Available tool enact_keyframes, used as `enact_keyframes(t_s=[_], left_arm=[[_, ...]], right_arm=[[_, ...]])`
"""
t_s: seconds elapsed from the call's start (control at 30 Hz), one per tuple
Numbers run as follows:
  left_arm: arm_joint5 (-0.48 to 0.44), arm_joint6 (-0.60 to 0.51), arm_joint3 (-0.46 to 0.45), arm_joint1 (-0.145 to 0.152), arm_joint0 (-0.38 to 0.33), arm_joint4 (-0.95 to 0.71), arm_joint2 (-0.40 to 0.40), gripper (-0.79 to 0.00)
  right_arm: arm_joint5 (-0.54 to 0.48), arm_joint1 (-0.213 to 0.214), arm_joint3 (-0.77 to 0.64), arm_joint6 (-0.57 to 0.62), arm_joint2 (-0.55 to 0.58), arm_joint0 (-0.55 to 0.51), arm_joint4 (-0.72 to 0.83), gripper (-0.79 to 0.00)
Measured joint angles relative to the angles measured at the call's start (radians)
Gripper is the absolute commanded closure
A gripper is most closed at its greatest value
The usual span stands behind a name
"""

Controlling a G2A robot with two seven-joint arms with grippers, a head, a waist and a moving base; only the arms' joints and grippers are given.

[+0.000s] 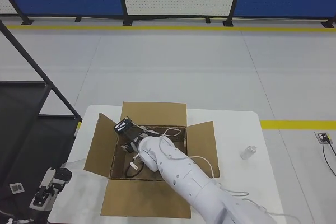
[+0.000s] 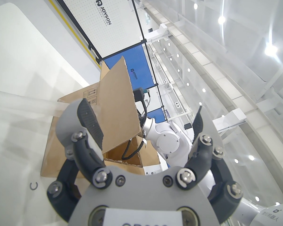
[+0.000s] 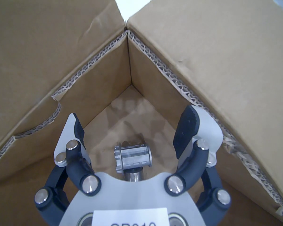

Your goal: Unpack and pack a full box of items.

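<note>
Both spread wide | right claw (image 3: 132, 121) inside box (image 1: 154, 113) over metal cylinder (image 3: 133, 157) | left claw (image 2: 142, 108) outside, facing box's printed arrow marks (image 2: 93, 92)

An industrial test hall: grey floor (image 1: 213, 67) with yellow line (image 1: 157, 27), blue partition panels (image 1: 67, 7), high lit ceiling (image 2: 226, 48)

Box (image 1: 154, 112): open on the table (image 1: 235, 126), flaps spread.
Right arm (image 1: 182, 176): down inside it.
Bottle (image 1: 248, 151): apart, rightward.

The top camera is looking down on the table (image 1: 235, 129) and open box (image 1: 154, 112); the right wrist camera is peering closely into its inner corner, while the left wrist camera is facing its outside from low down.
</note>
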Motion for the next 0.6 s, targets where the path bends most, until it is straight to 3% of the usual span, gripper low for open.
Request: enact_keyframes(t_s=[0.17,0.3,0.43,0.6], left_arm=[[-0.003,0.0,-0.004,-0.001,0.003,0.011,0.012,-0.785],[-0.004,0.002,-0.006,-0.002,0.005,0.015,0.018,-0.785],[-0.011,0.003,-0.005,-0.002,0.009,0.016,0.022,-0.785],[-0.018,0.006,0.004,-0.003,0.017,0.006,0.018,-0.785]], right_arm=[[0.133,0.086,-0.263,0.066,0.056,-0.091,-0.115,-0.785],[0.235,0.189,-0.603,0.205,0.153,-0.241,-0.287,-0.785],[0.24,0.303,-1.043,0.393,0.332,-0.486,-0.541,-0.785],[0.202,0.378,-1.464,0.436,0.531,-0.803,-0.769,-0.785]])
